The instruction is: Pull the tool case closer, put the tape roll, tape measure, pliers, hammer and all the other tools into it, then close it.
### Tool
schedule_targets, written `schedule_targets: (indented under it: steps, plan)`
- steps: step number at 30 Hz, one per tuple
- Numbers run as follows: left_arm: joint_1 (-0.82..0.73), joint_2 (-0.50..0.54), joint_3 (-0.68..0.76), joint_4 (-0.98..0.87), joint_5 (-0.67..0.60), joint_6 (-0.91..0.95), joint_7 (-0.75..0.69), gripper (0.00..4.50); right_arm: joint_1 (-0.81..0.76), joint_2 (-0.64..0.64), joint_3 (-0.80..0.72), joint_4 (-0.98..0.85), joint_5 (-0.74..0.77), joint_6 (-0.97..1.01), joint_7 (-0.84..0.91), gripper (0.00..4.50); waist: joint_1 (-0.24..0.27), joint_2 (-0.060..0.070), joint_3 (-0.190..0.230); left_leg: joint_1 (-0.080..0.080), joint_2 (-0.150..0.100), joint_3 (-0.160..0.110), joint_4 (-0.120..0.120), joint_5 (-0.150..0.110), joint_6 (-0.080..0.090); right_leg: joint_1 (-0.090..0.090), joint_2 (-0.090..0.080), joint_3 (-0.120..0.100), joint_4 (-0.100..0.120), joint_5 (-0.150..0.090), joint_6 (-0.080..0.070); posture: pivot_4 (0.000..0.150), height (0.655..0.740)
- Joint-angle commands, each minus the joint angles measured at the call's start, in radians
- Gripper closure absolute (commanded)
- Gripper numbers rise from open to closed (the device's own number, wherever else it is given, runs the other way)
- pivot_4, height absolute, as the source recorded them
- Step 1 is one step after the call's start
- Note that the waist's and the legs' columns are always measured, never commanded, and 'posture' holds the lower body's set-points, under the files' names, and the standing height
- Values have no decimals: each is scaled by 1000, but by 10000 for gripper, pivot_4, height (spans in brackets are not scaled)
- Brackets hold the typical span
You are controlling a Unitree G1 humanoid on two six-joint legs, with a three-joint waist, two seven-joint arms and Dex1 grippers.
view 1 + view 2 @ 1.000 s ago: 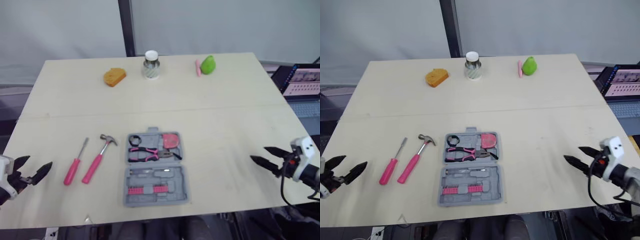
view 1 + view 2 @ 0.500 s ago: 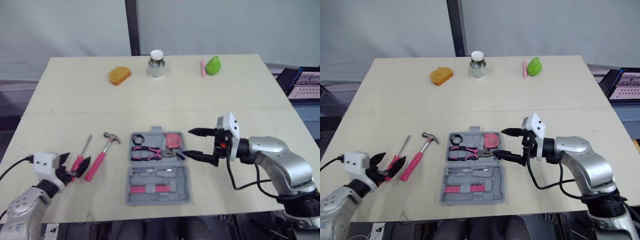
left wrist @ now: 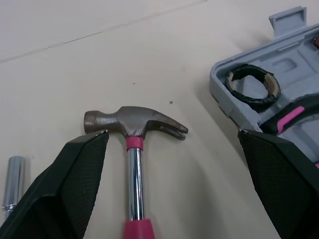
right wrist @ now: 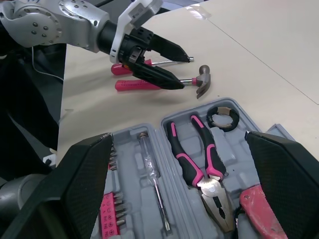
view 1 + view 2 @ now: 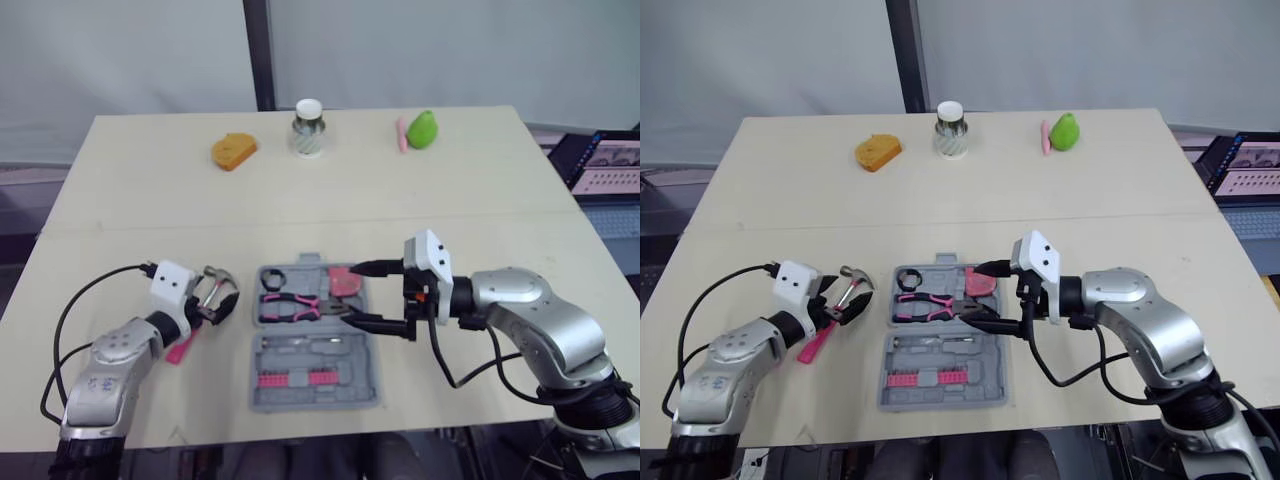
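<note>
The grey tool case (image 5: 355, 345) lies open near the table's front edge. It holds a black tape roll (image 5: 273, 278), pink-handled pliers (image 5: 298, 305), a pink tape measure (image 5: 343, 280) and a row of pink bits (image 5: 290, 379). The hammer (image 3: 133, 149) lies on the table left of the case, head pointing away. My left gripper (image 5: 215, 298) is open, its fingers (image 3: 75, 189) still above the shaft just below the head. A screwdriver's metal tip (image 3: 12, 174) lies beside it. My right gripper (image 5: 362, 294) is open over the case's right edge, by the tape measure and the pliers' tips (image 4: 219, 209).
Along the far edge stand an orange object (image 5: 233, 152), a jar with a white lid (image 5: 307, 127) and a green fruit-like object (image 5: 418, 129) with a pink stick (image 5: 399, 134). A laptop (image 5: 600, 165) sits off the table's right side.
Both arms came in from the table's sides. My left gripper moved from the pink handles up to the hammer's head. My right gripper reached the case and edged left over it.
</note>
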Motion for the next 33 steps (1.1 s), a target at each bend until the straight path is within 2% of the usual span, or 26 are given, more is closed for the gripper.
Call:
schedule_targets:
  steps: [1, 25, 28, 30, 33]
  plan:
    - [-12, 11, -6, 39, 26, 23, 14, 0, -11, 2, -7, -43, 4, -6, -13, 171, -1, 0, 0, 0, 0, 0, 0, 0, 0, 0, 0, 0, 0, 0, 0, 1500, 7400]
    - [-164, -35, -95, 258, 101, 44, 16, 0, -2, -7, -25, -88, 14, 12, -40, 171, 14, 0, 0, -1, -1, -1, 5, 0, 0, -1, -1, 0, 5, 0, 0, 1500, 7400]
    - [-167, -44, -97, 267, 106, 51, 15, 8785, 0, -9, -26, -88, 14, 13, -42, 0, 14, 0, 0, -1, -1, -1, 5, 0, 0, -1, -1, 0, 5, 0, 0, 1500, 7400]
    - [-170, -49, -98, 274, 107, 50, 9, 17586, 1, -11, -26, -85, 12, 12, -41, 0, 14, 0, 0, -1, -1, -1, 5, 0, 0, -1, -1, 0, 5, 0, 0, 1500, 7400]
    - [-169, -55, -101, 277, 110, 49, 6, 17586, 4, -12, -27, -87, 13, 14, -43, 0, 14, 0, 0, -1, -2, -1, 5, 0, 0, -1, -2, 0, 5, 0, 0, 1500, 7400]
